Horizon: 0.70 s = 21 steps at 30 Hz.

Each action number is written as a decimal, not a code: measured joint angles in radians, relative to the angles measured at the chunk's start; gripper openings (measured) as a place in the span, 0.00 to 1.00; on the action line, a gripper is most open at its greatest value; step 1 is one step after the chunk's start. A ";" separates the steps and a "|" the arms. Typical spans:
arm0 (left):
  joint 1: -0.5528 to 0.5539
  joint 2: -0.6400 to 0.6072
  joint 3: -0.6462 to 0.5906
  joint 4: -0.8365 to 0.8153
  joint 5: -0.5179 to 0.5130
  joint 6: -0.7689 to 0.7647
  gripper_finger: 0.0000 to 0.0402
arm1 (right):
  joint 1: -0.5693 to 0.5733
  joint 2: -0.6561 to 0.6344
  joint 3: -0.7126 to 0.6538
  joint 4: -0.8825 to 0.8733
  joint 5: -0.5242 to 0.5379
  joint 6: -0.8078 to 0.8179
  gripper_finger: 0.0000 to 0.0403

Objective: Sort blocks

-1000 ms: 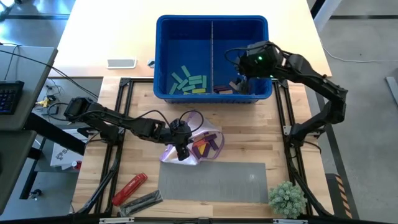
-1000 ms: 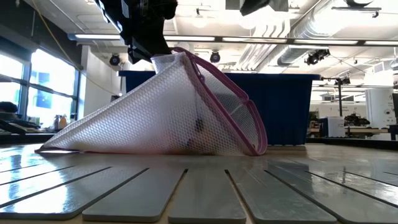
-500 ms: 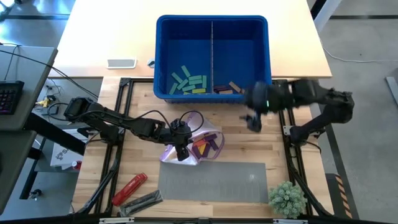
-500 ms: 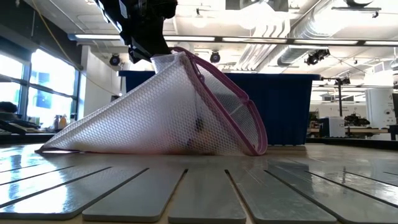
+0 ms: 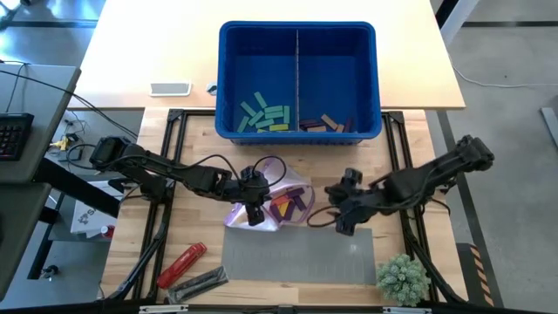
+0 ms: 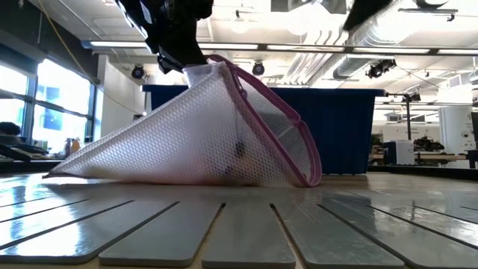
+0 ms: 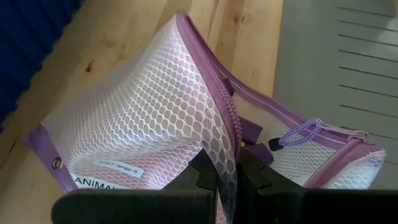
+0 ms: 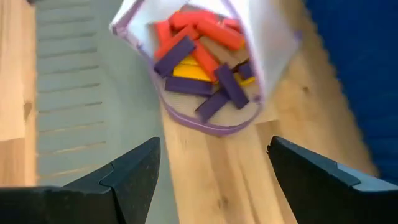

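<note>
left gripper [image 5: 254, 212] pinches mesh bag [image 5: 270, 202]; right gripper [image 5: 336, 220] beside it

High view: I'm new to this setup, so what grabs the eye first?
The blue bin at the table's far side, with blocks in both compartments. Nearer, the left pincer is shut on a mesh pouch, lifting it open-mouthed. The right pincer is open beside the mouth, facing orange, purple and yellow blocks inside.

mesh pouch [image 6: 202, 134] veiling its blocks [image 6: 239, 152], mouth blurred
</note>
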 joint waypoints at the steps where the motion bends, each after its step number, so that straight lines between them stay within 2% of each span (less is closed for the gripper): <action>1: -0.001 0.000 0.000 0.005 -0.006 0.001 0.00 | 0.002 0.001 -0.041 0.041 -0.007 -0.003 0.71; 5: -0.002 0.000 0.000 0.028 -0.014 -0.010 0.00 | -0.007 0.001 -0.139 0.178 -0.052 0.012 0.71; 9: -0.002 0.000 0.000 0.035 -0.014 -0.040 0.00 | -0.027 0.001 -0.122 0.209 -0.016 0.002 0.71; 15: -0.002 0.000 0.000 0.035 -0.014 -0.046 0.00 | -0.130 0.000 0.047 0.197 0.062 -0.230 0.71; 21: -0.002 0.000 0.000 0.029 -0.013 -0.010 0.00 | -0.382 0.000 0.244 0.061 0.011 -0.490 0.71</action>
